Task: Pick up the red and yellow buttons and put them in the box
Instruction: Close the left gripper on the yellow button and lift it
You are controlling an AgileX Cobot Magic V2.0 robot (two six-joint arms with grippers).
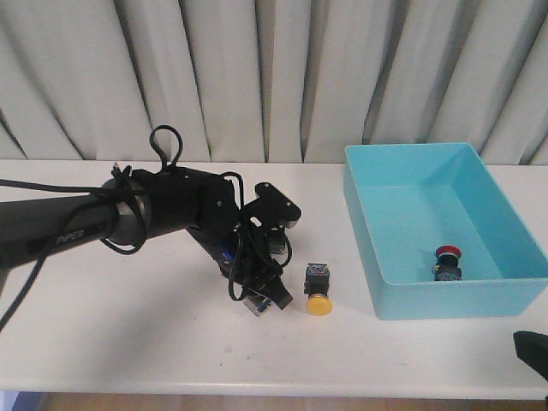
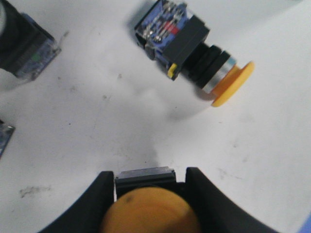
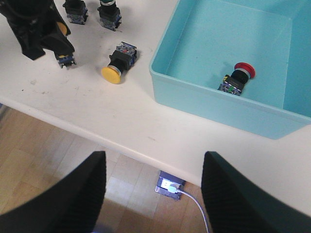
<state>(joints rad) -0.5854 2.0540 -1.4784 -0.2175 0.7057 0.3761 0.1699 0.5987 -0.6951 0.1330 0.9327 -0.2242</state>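
My left gripper is shut on a yellow button; its yellow cap and black body sit between the two fingers, low over the table. It also shows in the right wrist view. A second yellow button lies on its side on the table just right of that gripper. A red button lies inside the light-blue box near its front wall. My right gripper is open and empty, off the table's front edge, near the box.
Two more black-bodied push-buttons stand behind the left gripper; one shows in the left wrist view. A grey curtain hangs behind the table. The floor with a socket and cable lies below the table's front edge.
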